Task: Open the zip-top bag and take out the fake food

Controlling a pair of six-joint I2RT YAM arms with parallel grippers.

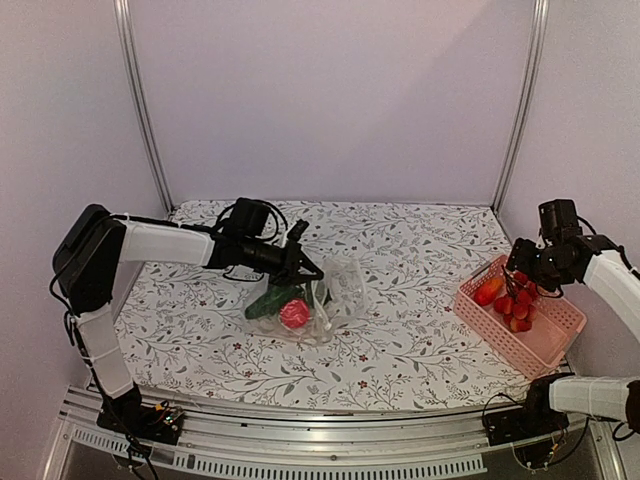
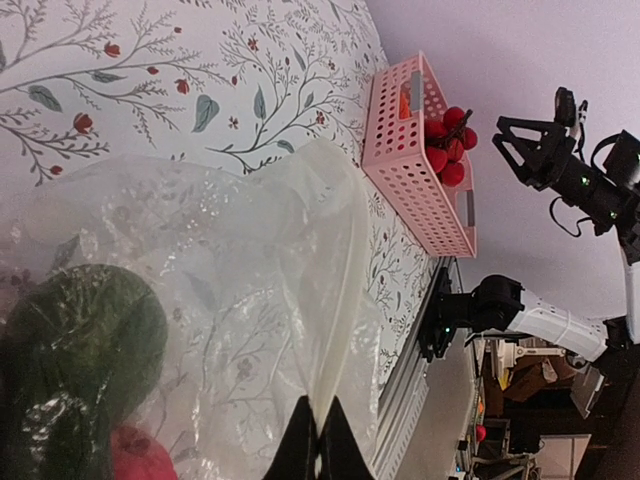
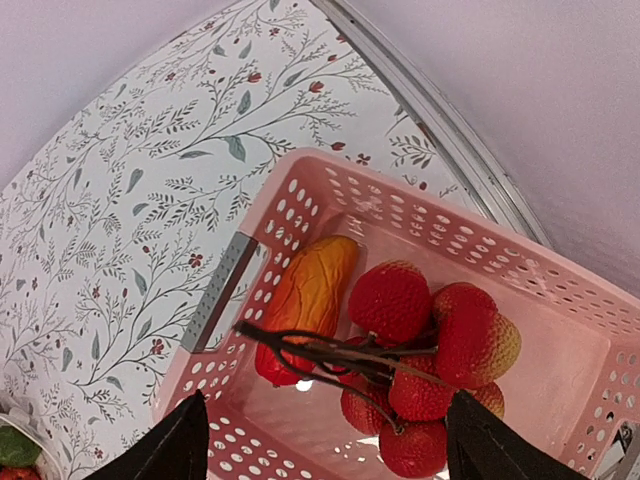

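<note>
A robotics lab test cell rather than a home; two white-and-black arms, the left arm (image 1: 165,243) and the right arm (image 1: 610,275), stand on a slotted aluminium rail (image 1: 320,445) at six o'clock in the top view; bare aluminium posts at eleven (image 1: 140,110) and one o'clock (image 1: 520,110) frame plain pale walls (image 1: 330,90); cables (image 1: 135,455) trail by the base at seven o'clock; the table (image 1: 420,250) wears a floral printed cloth; the fake food (image 3: 400,300) in a pink basket (image 3: 330,195) is a plastic prop; the left wrist view shows workshop clutter (image 2: 520,375) at four o'clock, beyond the table edge.

The left arm (image 1: 165,243) and right arm (image 1: 612,278) share white tubular links, black joint housings, looping black cables, and black tapered fingers (image 3: 178,448).
</note>
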